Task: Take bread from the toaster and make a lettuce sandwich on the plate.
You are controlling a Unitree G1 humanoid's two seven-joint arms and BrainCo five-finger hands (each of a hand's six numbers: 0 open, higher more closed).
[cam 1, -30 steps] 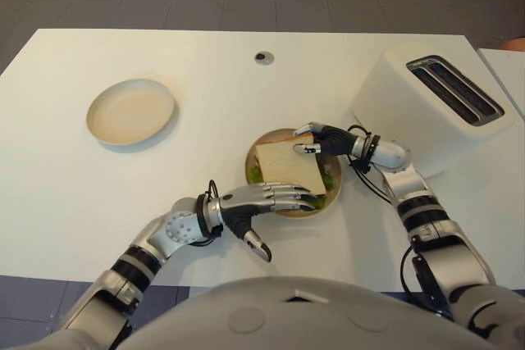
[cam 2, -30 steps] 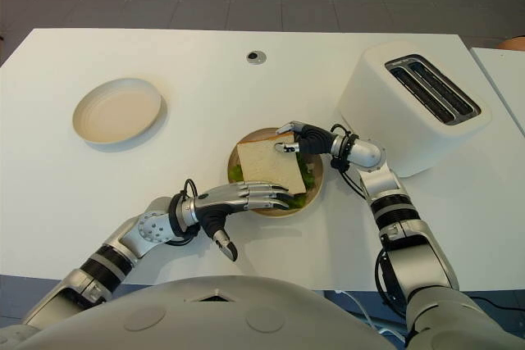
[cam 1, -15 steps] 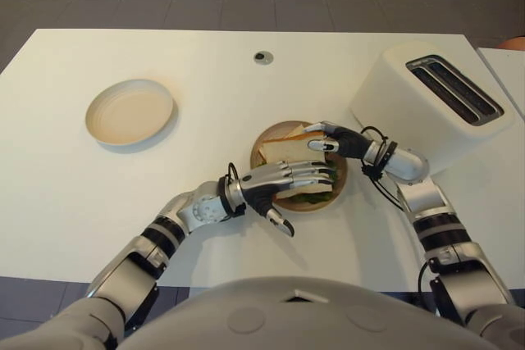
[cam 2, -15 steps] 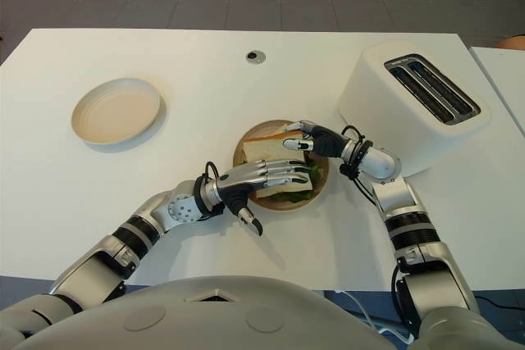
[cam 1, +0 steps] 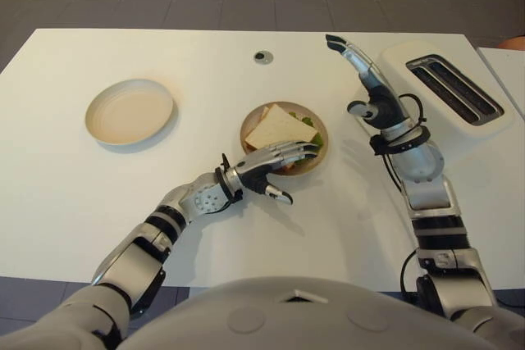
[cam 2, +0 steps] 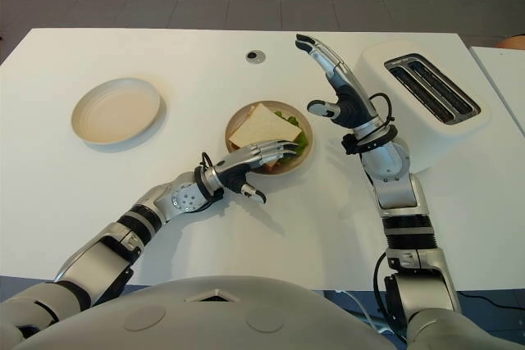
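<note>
Our sandwich sits on the plate (cam 1: 324,133), its top bread slice (cam 1: 272,129) over lettuce (cam 1: 309,121) (a green fringe shows at the far edge). Our left hand (cam 1: 267,165) hovers with fingers stretched out over the plate's near rim, holding nothing. Our right hand (cam 1: 369,88) stands raised beside the toaster (cam 1: 447,92), fingers splayed and empty. We judge a careless left pull-back could drag the slice askew or shove the plate.

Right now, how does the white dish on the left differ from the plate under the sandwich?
The white dish is pale and holds nothing; the plate is brown and carries the sandwich. The white dish sits alone; the left hand hovers over the plate's near rim. Both are round.
</note>
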